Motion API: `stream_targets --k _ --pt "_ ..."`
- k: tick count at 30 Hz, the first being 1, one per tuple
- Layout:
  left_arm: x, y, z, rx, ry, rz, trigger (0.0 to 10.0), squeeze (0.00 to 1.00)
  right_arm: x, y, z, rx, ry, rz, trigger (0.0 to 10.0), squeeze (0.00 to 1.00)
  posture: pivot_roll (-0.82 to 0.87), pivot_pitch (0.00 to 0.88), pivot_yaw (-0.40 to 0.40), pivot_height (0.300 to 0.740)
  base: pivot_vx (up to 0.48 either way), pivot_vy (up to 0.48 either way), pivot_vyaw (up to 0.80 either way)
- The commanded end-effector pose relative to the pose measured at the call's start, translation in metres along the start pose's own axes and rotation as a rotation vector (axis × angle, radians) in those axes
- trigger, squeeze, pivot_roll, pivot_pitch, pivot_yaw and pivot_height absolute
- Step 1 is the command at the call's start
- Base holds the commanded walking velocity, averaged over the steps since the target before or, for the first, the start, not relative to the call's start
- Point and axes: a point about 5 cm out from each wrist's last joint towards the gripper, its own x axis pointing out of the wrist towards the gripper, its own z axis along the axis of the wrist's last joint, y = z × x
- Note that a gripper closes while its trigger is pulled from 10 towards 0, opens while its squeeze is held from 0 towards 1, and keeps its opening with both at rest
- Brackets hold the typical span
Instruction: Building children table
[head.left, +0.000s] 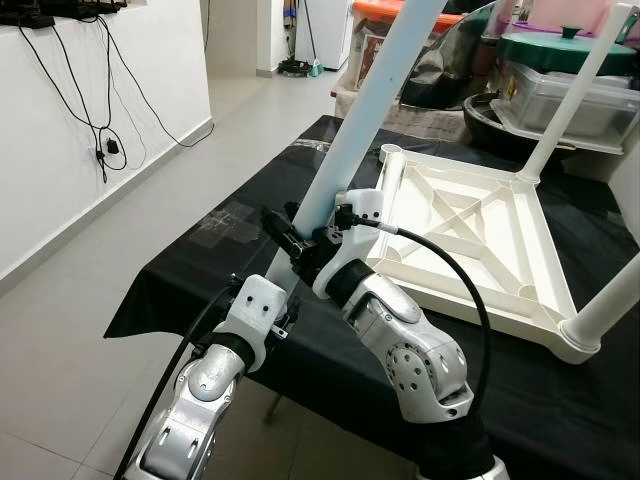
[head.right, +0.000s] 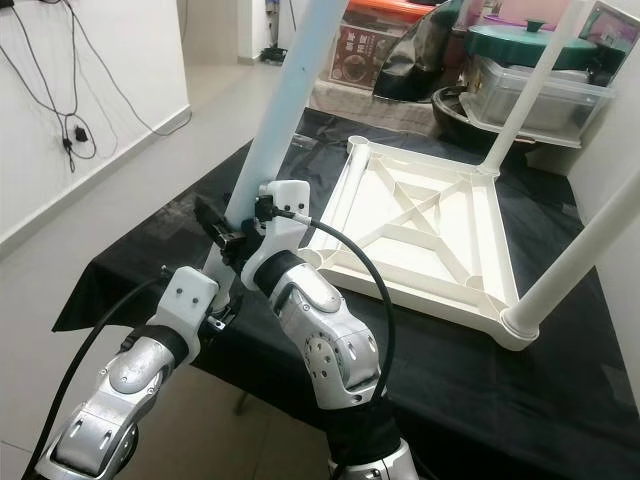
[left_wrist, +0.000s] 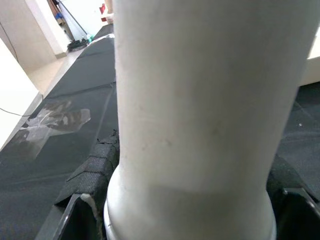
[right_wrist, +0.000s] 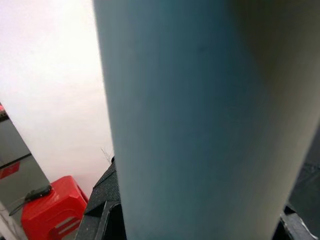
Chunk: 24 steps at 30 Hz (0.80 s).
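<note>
Both grippers, left gripper (head.left: 283, 300) and right gripper (head.left: 300, 243), clamp the loose white table leg (head.left: 365, 115) (tilted). Next: seat it in the upturned tabletop's (head.left: 470, 235) empty corner socket (head.left: 391, 153).

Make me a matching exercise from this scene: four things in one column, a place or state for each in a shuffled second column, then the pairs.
1. loose white leg
2. tabletop frame
3. black cloth
4. cables

A. hang on the white wall
B. lies upside down
C. held tilted by both tools
D. covers the work surface

Pairs: 1-C, 2-B, 3-D, 4-A
</note>
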Motion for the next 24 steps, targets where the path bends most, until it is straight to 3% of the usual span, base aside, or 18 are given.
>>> stream_targets --k 1,4,5,7,8,9,10,12,14,15,17,20,22,24 --pt "0.0 -0.001 0.001 0.006 -0.015 0.005 0.0 0.0 0.001 -0.002 0.004 -0.02 -0.026 -0.013 10.0 0.0 0.21 0.04 -0.095 0.74 0.0 0.0 0.0" --pt "0.0 0.001 0.001 0.003 -0.01 0.01 0.0 0.0 0.002 -0.005 0.006 -0.039 -0.037 -0.023 10.0 0.0 0.21 0.04 -0.096 0.74 0.0 0.0 0.0" --pt "0.0 0.003 0.0 -0.036 -0.003 0.007 10.0 0.0 0.002 -0.007 0.006 -0.039 -0.037 -0.005 10.0 1.0 0.21 0.04 -0.096 0.74 0.0 0.0 0.0" --pt "-0.001 0.004 0.0 -0.066 0.002 0.005 10.0 0.0 0.002 -0.008 0.007 -0.038 -0.037 0.008 10.0 1.0 0.21 0.04 -0.096 0.74 0.0 0.0 0.0" --pt "-0.002 0.005 0.002 -0.168 0.005 -0.022 10.0 0.0 0.002 -0.012 0.004 -0.036 -0.014 0.043 10.0 1.0 0.21 0.037 -0.096 0.74 0.0 0.0 0.0" --pt "-0.002 0.005 0.002 -0.168 0.005 -0.022 10.0 0.0 0.002 -0.012 0.004 -0.036 -0.014 0.043 10.0 1.0 0.21 0.037 -0.096 0.74 0.0 0.0 0.0" --pt "-0.005 0.004 0.003 -0.266 0.006 -0.074 10.0 0.0 0.001 -0.016 0.001 -0.007 0.02 0.118 10.0 0.0 0.22 0.037 -0.097 0.74 0.0 0.0 0.0" --pt "-0.008 0.003 0.005 -0.36 0.001 -0.135 10.0 0.0 -0.002 -0.022 -0.002 0.031 0.053 0.199 10.0 0.0 0.22 0.037 -0.097 0.74 0.0 0.0 0.0" --pt "-0.019 0.0 0.006 -0.398 0.001 -0.268 10.0 0.0 -0.005 -0.027 0.001 0.065 0.105 0.329 10.0 0.0 0.22 0.037 -0.097 0.74 0.0 0.0 0.0" --pt "-0.019 0.0 0.006 -0.398 0.001 -0.268 10.0 0.0 -0.005 -0.027 0.001 0.065 0.105 0.329 10.0 0.0 0.22 0.037 -0.097 0.74 0.0 0.0 0.0" --pt "-0.03 -0.002 0.009 -0.466 0.01 -0.388 10.0 0.0 -0.009 -0.029 0.004 0.047 0.166 0.457 10.0 0.0 0.22 0.034 -0.099 0.74 0.0 0.0 0.0" --pt "-0.033 -0.003 0.01 -0.484 0.012 -0.418 10.0 0.0 -0.01 -0.029 0.004 0.033 0.183 0.488 10.0 0.0 0.22 0.034 -0.099 0.74 0.0 0.0 0.0" --pt "-0.044 -0.007 0.01 -0.496 0.026 -0.516 10.0 0.0 -0.014 -0.025 0.004 0.015 0.235 0.597 10.0 0.0 0.22 0.03 -0.098 0.74 0.0 0.0 0.0" --pt "-0.048 -0.01 0.009 -0.497 0.035 -0.548 10.0 0.0 -0.016 -0.023 0.004 0.012 0.254 0.631 10.0 0.0 0.22 0.03 -0.098 0.74 0.0 0.0 0.0"
